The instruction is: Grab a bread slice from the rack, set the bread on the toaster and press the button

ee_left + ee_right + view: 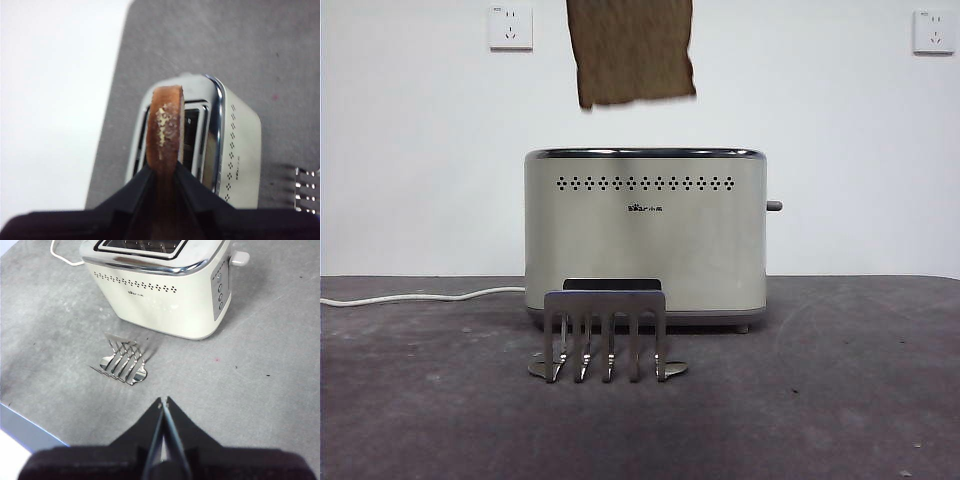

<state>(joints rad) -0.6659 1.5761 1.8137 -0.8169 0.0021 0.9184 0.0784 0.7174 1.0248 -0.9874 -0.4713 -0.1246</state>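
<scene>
So right now I've got the slice of bread [164, 131] pinched edge-on in the left gripper [163, 175], jaws clamped tight on both faces, and it's hanging in the air well above the toaster [645, 235], not touching it. In the front view the slice [632, 50] sits roughly over the middle of the toaster's top, and from the left wrist view it looks roughly lined up along the slots [192, 137], but I honestly can't tell which of the two slots it's over, or whether it's square with either. That's my main worry: if I come down a bit off, the bottom crust lands on the chrome rim [645, 153] or on the bar between the slots, and the slice tilts, buckles or crumbles in the grip instead of dropping in. The lower edge looks slightly slanted in the front view too, so one corner could catch first. Letting go too high could make it bounce and end up lying across the top. The rack [607, 335] stands bare on the desk [840, 400] just in front of the toaster, so nothing to snag there. The right gripper [163, 402] is waiting nearer the front edge of the desk, jaws closed on nothing, and the button [239, 258] on the toaster's end is untouched, so if the bread sits crooked, pressing it down may jam.
</scene>
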